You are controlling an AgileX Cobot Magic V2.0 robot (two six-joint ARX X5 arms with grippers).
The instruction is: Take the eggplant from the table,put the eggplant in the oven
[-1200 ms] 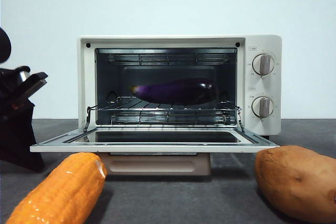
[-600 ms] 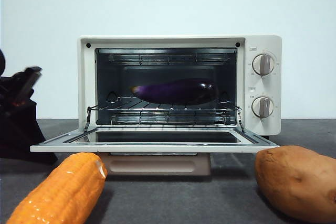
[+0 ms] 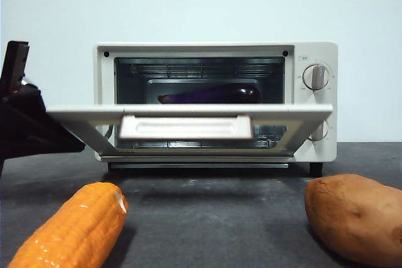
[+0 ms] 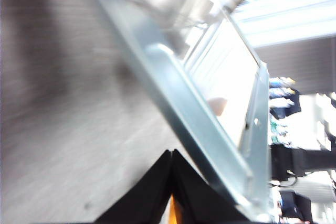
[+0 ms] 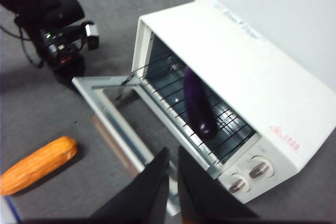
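Eggplant (image 3: 210,95) lying on the rack inside the oven (image 3: 217,101), mid-frame, door half raised. Left gripper (image 4: 172,153) under the door's edge, jaws pressed together. Right gripper (image 5: 172,153) above the desk (image 3: 213,218), jaws nearly together, holding nothing.

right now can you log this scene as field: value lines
eggplant: lying on the rack inside the oven
oven door: partly raised, not shut
left end effector: shut, at the door's edge
right end effector: shut, holds nothing, apart from the oven
corn cob: on the table in front
sweet potato: on the table in front
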